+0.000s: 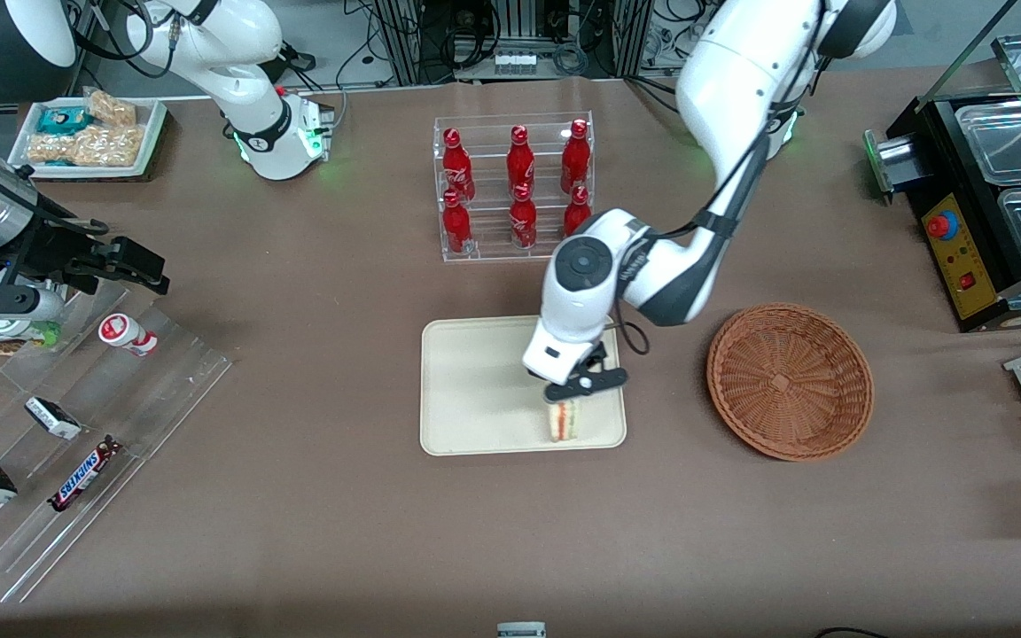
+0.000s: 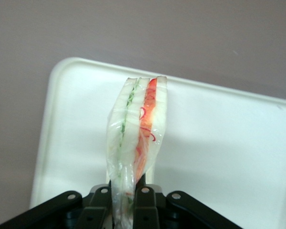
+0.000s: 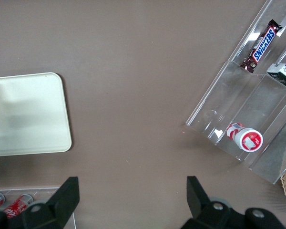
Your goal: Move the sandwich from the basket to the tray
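Gripper [image 1: 574, 396] over tray [image 1: 475, 390], tray mostly bare, bottle rack [image 1: 515, 186] seemingly well apart

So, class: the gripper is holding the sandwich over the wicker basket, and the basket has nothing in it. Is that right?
Not quite. The gripper holds the sandwich over the cream tray, not over the basket. The front view shows it at the tray's corner nearest the basket, and the left wrist view shows the tray under the sandwich. The rest stands: the basket has nothing in it.

— What text could be read?
— "SNICKERS" stood on the brown wrapped chocolate bar [image 1: 84, 477] lying on the clear acrylic stepped shelf [image 1: 134, 416].
— Anything else?
— Nothing else was legible.
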